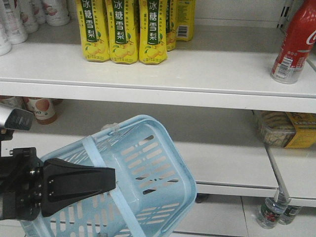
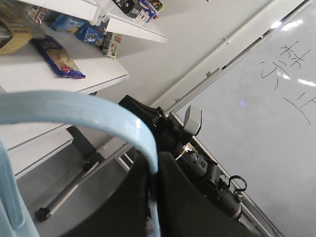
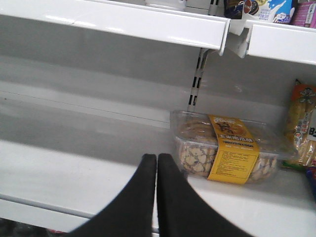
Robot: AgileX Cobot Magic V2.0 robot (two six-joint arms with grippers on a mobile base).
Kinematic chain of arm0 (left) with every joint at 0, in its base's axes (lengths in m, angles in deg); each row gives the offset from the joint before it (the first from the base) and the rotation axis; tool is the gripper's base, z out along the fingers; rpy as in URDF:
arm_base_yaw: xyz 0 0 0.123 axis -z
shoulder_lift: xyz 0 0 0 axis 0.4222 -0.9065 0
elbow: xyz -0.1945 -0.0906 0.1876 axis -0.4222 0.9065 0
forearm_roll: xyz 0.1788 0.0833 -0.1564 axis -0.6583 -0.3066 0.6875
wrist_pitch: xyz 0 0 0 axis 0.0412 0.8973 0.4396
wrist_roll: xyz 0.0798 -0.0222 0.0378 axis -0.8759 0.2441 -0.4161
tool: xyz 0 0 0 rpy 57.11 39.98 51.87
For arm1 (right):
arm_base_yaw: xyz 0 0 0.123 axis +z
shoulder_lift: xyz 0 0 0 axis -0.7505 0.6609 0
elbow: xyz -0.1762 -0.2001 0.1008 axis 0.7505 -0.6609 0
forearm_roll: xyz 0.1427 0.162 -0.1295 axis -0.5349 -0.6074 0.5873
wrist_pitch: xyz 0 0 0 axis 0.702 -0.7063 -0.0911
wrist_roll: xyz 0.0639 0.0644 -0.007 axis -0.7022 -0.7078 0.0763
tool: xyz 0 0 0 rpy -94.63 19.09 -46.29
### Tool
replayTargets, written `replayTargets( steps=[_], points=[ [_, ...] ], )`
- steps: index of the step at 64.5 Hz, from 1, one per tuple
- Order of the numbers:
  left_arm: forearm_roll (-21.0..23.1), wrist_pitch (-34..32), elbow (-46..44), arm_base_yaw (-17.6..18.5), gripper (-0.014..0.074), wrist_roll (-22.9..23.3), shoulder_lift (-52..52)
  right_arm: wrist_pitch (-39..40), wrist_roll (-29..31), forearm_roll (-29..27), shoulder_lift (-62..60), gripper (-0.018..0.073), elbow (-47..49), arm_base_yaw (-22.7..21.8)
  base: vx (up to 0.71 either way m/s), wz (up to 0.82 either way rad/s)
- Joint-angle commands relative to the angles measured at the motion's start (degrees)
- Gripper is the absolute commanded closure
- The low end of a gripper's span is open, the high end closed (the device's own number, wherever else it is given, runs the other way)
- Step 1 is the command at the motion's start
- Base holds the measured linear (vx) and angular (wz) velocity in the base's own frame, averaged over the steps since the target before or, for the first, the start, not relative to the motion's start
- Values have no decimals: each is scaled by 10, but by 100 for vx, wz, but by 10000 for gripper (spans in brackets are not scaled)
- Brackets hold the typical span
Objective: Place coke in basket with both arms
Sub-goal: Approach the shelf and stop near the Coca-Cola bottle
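At 2 o'clock on the upper shelf (image 1: 207, 66) the coke (image 1: 295, 42) is ungrasped, the basket (image 1: 148, 163) is held tilted at 7 o'clock by the clenched left gripper (image 2: 152, 168), the right gripper (image 3: 157, 160) is closed empty; pick and drop are judged pending

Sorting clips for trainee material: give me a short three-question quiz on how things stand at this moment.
1. True or false: the red-labelled plastic cola bottle lies inside the pale blue slotted plastic basket.
2. The left gripper is: A open; B shut on the basket's handle; C holding the bottle.
3. What does the right gripper hold?
Key: 1 false, it stands on the upper white shelf; 2 B; 3 nothing, it is shut and empty.
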Motion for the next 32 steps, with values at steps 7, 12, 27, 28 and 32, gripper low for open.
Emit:
replayTargets(
  steps=[7,12,27,28,32],
  points=[
    [49,-112,-15,4,603,-1,9,39,5,8,-10,564,-6,1,7,-11],
    [49,-112,-15,4,603,-1,9,39,5,8,-10,564,-6,1,7,-12],
    [49,-112,-15,4,603,-1,9,39,5,8,-10,564,-6,1,7,-12],
    [49,-112,-15,4,603,-1,9,39,5,8,-10,564,-6,1,6,-10],
    [49,-112,-15,4,603,-1,9,39,5,8,-10,564,-6,1,6,-10]
  ],
)
